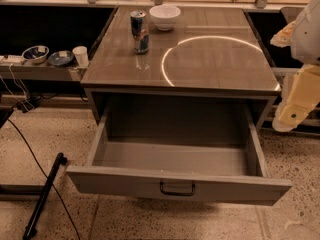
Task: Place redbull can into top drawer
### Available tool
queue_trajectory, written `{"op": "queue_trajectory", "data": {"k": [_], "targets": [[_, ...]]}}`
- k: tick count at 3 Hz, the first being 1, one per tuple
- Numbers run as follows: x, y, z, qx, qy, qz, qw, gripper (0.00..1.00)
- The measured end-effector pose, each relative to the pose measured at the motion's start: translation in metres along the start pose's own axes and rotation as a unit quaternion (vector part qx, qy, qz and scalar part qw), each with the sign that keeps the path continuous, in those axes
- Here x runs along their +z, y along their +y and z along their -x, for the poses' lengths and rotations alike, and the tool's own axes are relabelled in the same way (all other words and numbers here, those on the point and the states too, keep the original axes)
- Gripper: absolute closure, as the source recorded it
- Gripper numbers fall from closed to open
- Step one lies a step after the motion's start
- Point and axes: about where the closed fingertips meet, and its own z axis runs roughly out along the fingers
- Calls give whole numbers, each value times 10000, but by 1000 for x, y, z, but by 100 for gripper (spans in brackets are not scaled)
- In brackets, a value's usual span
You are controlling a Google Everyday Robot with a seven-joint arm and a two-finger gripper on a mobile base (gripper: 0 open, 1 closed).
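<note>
The redbull can point(140, 32), blue and silver, stands upright on the cabinet top at the back left, next to a white bowl point(165, 17). The top drawer point(176, 184) is pulled fully open below the top. Its inside is bare and its dark handle point(177, 189) is at the centre of the front panel. My gripper point(291, 115) is at the frame's right edge on the end of the cream arm. It is beside the cabinet's right side, far from the can, with nothing seen in it.
The grey cabinet top point(215, 59) reflects a bright ring of light. A low shelf at left holds two bowls point(36, 53) and a small white cup point(80, 55). Cables and a black bar point(44, 194) lie on the floor at left.
</note>
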Motion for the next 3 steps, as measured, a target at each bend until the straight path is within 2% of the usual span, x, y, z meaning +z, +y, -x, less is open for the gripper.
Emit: {"op": "queue_trajectory", "data": {"k": [1,2,3], "targets": [[0,-1,1,-4,-10,-11,10000,0],[25,-42,48,-88,-387,62,9992,0],[64,-88,132,-439,-694,120,9965,0]]}}
